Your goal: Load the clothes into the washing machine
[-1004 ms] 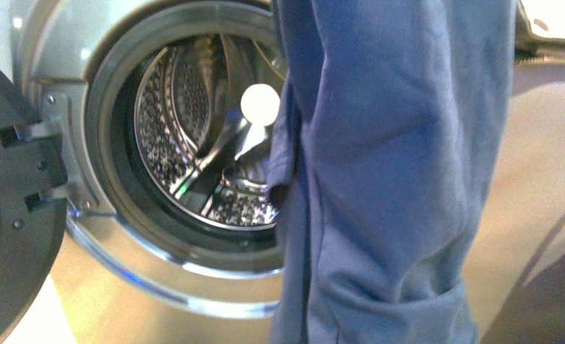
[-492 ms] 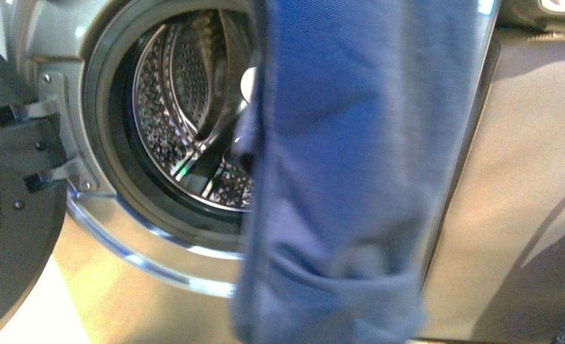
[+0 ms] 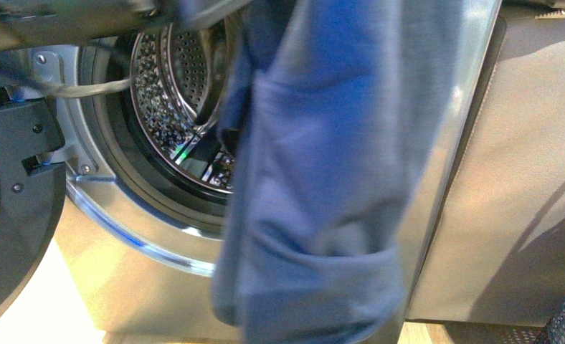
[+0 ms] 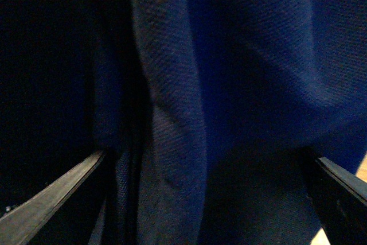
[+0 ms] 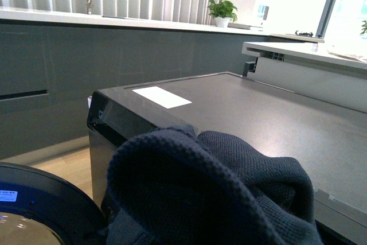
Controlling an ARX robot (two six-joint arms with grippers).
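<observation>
The clothes point(image 3: 323, 165), a navy-blue knit garment, hang in front of the washing machine point(image 3: 115, 287) and cover the right half of its round porthole. To their left the shiny perforated drum point(image 3: 168, 100) shows. The dark grey door point(image 3: 11, 215) stands swung open at far left. My left arm point(image 3: 57, 21) reaches across the top left, and the left gripper point(image 4: 206, 159) is open with the fabric point(image 4: 241, 73) hanging between its fingers point(image 4: 51, 205). In the right wrist view, bunched clothes point(image 5: 212, 193) rise above the machine's dark top point(image 5: 241, 107); my right gripper is shut on them, its fingers hidden under the fabric.
A tan panel forms the machine's right side. A grey cable point(image 3: 86, 89) crosses the porthole's upper left rim. Beyond the machine are dark kitchen cabinets point(image 5: 51, 84), a counter with a potted plant point(image 5: 222, 11), and wooden floor point(image 5: 57, 162).
The hanging clothes have shifted left across the porthole and now hide more of the drum. My left arm has come into the front view at the top left.
</observation>
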